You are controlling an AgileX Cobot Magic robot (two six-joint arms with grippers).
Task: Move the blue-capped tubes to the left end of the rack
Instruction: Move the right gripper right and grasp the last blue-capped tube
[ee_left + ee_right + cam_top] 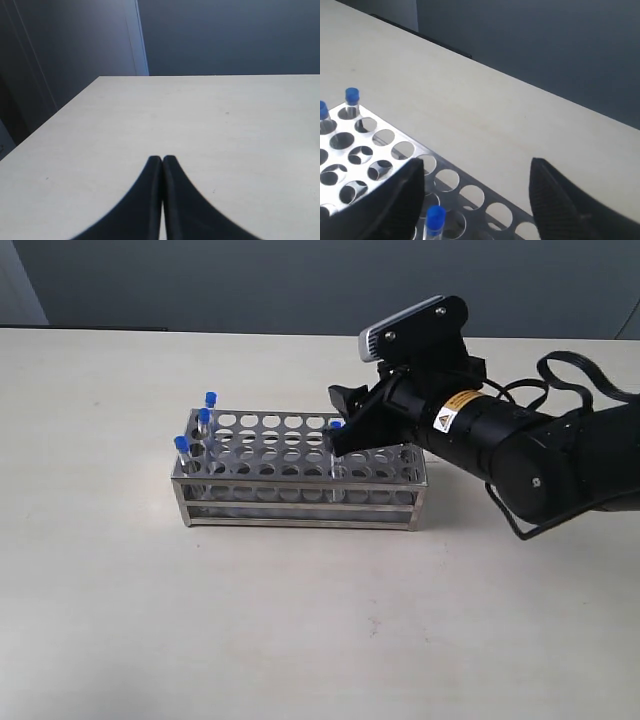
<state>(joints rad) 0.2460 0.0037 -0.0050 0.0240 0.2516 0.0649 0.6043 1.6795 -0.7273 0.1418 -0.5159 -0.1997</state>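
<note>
Standing between parted fingers point(560, 200), blue-capped tube point(435, 216)

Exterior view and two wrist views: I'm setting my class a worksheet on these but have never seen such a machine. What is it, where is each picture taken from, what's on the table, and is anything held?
It is a two-armed robot. The exterior view looks on from outside: a black arm reaches over a steel rack on a table. Three blue-capped tubes stand at the rack's left end; a fourth tube stands further right. Each wrist view rides on one arm. The right end effector is open around that fourth tube, not gripping. The left end effector is shut, holding nothing.
</note>
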